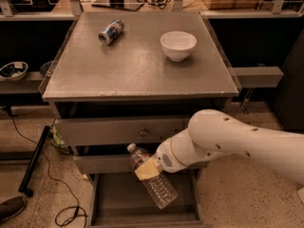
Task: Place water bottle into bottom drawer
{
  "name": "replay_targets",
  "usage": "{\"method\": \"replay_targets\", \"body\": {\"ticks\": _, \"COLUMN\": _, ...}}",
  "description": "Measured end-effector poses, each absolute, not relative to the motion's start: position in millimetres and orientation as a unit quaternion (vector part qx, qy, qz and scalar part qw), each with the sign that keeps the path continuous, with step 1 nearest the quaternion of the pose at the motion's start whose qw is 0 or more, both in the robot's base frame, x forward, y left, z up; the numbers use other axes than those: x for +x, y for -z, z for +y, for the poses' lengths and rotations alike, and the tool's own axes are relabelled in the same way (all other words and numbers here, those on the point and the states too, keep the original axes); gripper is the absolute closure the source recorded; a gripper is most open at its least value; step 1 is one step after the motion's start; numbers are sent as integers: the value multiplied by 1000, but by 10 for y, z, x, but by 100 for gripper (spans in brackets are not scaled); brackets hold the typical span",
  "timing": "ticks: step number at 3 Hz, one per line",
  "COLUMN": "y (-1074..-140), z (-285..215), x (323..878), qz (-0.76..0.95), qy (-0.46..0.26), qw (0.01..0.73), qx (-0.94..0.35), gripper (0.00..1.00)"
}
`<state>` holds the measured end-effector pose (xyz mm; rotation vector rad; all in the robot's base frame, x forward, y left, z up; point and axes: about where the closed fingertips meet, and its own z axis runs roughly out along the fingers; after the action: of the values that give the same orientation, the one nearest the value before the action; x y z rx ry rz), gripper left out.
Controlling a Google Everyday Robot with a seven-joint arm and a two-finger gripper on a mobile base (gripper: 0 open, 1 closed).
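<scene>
The water bottle (pixel 153 179) is clear and ribbed, tilted with its cap up-left and its base down-right. My gripper (pixel 148 168) is shut on the bottle's upper body, its yellowish finger pad across the bottle. The white arm reaches in from the right. The bottle hangs over the pulled-out bottom drawer (pixel 114 201), a grey tray with a bare floor, and does not touch that floor.
On the grey cabinet top (pixel 133 65) lie a blue-and-silver soda can (pixel 110 31) on its side and a white bowl (pixel 178 44). Two upper drawers (pixel 123 129) sit shut above the bottle. A black pole and cables lie on the floor at left.
</scene>
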<state>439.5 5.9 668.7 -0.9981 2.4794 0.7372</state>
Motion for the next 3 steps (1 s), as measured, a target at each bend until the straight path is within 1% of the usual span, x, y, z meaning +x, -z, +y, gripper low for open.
{"method": "replay_targets", "body": {"ticks": 1, "y": -6679, "z": 65, "x": 4392, "qz": 879, "qy": -262, "qw": 183, "qx": -354, "gripper": 100}}
{"method": "replay_targets", "body": {"ticks": 3, "y": -6166, "z": 61, "x": 4335, "qz": 890, "qy": -279, "qw": 156, "qx": -324, "gripper": 100}}
